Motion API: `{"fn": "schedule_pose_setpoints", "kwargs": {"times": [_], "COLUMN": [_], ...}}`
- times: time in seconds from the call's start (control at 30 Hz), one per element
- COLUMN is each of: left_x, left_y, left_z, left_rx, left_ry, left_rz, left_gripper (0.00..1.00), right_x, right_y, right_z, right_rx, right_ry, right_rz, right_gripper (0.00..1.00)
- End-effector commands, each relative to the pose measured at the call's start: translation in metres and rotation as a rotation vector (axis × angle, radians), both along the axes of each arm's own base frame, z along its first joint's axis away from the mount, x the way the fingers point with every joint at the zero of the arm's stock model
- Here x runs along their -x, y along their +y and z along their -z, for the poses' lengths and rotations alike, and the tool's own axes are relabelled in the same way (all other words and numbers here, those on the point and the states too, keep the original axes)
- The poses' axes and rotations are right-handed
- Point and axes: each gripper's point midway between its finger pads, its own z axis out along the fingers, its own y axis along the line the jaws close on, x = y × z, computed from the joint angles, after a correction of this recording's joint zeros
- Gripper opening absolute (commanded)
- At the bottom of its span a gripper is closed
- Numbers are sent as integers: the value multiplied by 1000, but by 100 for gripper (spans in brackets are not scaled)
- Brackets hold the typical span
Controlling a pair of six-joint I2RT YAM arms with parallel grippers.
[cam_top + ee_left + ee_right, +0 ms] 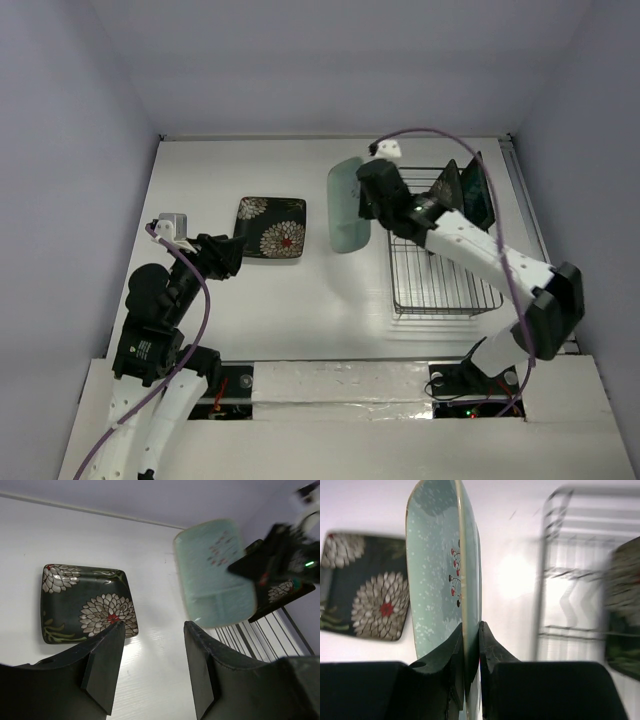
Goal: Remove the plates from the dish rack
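My right gripper (366, 203) is shut on the rim of the pale mint-green oblong plate (346, 205), holding it in the air just left of the wire dish rack (440, 290). The wrist view shows the plate (437, 570) edge-on between my fingers (470, 630). A dark flower plate (271, 227) lies flat on the table, also in the left wrist view (85, 602). Another dark flower plate (443, 187) and a teal-centred plate (478, 190) stand upright in the rack's far end. My left gripper (232, 255) is open and empty near the flat plate's left corner (152, 630).
The rack's near half holds only bare wire (430, 275). White walls close in on the left and right of the table. A raised white ledge (330, 380) runs along the near edge between the arm bases.
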Motion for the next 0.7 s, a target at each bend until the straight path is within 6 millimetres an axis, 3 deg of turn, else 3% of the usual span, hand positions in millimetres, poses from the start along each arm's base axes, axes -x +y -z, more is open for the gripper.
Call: {"fn": "schedule_pose_setpoints", "kwargs": {"times": [0.0, 0.03, 0.13, 0.4, 0.67], "left_x": [-4, -3, -3, -3, -4], "left_y": [0, 0, 0, -1, -1], "left_z": [-10, -10, -9, -10, -8], "left_rx": [13, 13, 13, 12, 10], "left_ry": [-35, -35, -33, -33, -28], "left_rz": [-6, -6, -1, 5, 2], "left_gripper": [47, 47, 47, 47, 47], "right_x": [-18, -17, -21, -13, -8], "right_y": [59, 64, 68, 81, 89], "right_z": [-13, 5, 21, 92, 137], "right_rx": [-296, -284, -314, -317, -270], "right_ry": [-89, -64, -54, 61, 153], "right_rz": [-16, -15, 10, -16, -49], "right_gripper": [0, 0, 0, 0, 0]}}
